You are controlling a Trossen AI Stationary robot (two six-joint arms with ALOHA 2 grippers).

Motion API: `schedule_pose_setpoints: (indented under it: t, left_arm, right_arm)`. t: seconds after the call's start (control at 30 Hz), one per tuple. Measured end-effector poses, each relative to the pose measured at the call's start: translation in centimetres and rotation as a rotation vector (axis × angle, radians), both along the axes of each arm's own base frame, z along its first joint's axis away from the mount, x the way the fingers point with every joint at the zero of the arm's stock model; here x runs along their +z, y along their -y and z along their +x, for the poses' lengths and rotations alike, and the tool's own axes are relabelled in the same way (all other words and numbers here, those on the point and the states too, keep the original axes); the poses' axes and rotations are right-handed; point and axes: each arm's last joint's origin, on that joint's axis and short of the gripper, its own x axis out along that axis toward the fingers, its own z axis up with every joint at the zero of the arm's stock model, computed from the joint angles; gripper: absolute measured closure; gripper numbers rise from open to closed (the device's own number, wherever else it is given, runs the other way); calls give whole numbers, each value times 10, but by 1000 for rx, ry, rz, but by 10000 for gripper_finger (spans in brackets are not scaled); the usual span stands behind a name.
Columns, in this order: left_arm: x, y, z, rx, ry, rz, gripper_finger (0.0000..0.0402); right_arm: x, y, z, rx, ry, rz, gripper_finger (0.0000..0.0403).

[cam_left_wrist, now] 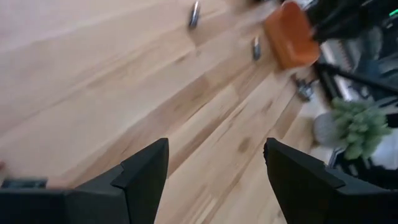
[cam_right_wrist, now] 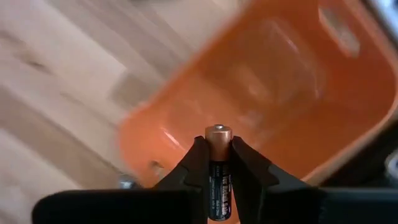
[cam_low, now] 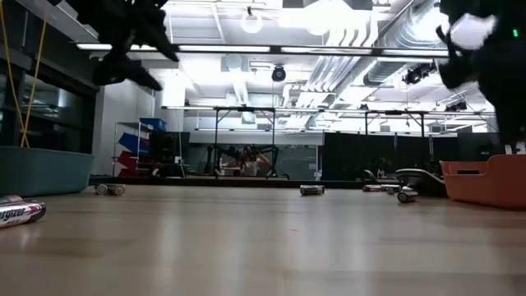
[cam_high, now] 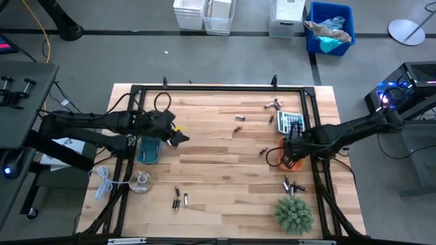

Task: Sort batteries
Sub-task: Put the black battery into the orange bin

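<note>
Batteries lie scattered on the wooden table: a group near the far edge (cam_high: 272, 105), one (cam_high: 261, 151) beside the orange tray (cam_high: 276, 158), some near the plant (cam_high: 293, 185) and a few at the near edge (cam_high: 176, 199). My right gripper (cam_high: 291, 151) hangs over the orange tray (cam_right_wrist: 280, 93), shut on one battery (cam_right_wrist: 218, 180). My left gripper (cam_high: 178, 138) is open (cam_left_wrist: 217, 168) above bare wood, just right of the teal tray (cam_high: 148, 150), and holds nothing. My right gripper pinches a dark battery between its two fingers (cam_right_wrist: 245, 168). The battery lies along the fingers, and its copper-coloured end (cam_right_wrist: 218, 133) sticks out past the fingertips. It is lifted clear, pointing down into the orange tray.
A grey calculator (cam_high: 291, 122) lies beyond the orange tray, and a green plant (cam_high: 294, 214) stands at the near right corner. A white cable and a round object (cam_high: 139, 182) lie near the teal tray. A black frame (cam_high: 218, 88) borders the table. Bare wood spans the middle.
</note>
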Motion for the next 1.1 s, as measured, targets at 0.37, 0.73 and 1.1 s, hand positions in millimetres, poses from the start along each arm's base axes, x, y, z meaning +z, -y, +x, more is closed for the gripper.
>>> schedule_pose_setpoints:
  t: [0.37, 0.73, 1.1]
  left_arm:
    - [4, -12, 2, 42, 47, 33, 151]
    - [4, -17, 1, 24, 37, 84, 151]
    - [4, -17, 1, -18, 28, 137, 151]
  right_arm:
    - [3, -4, 4, -91, 28, 131, 216]
    - [18, -50, 23, -333, -14, 351, 236]
    - [-20, -83, 39, -466, -211, 206, 241]
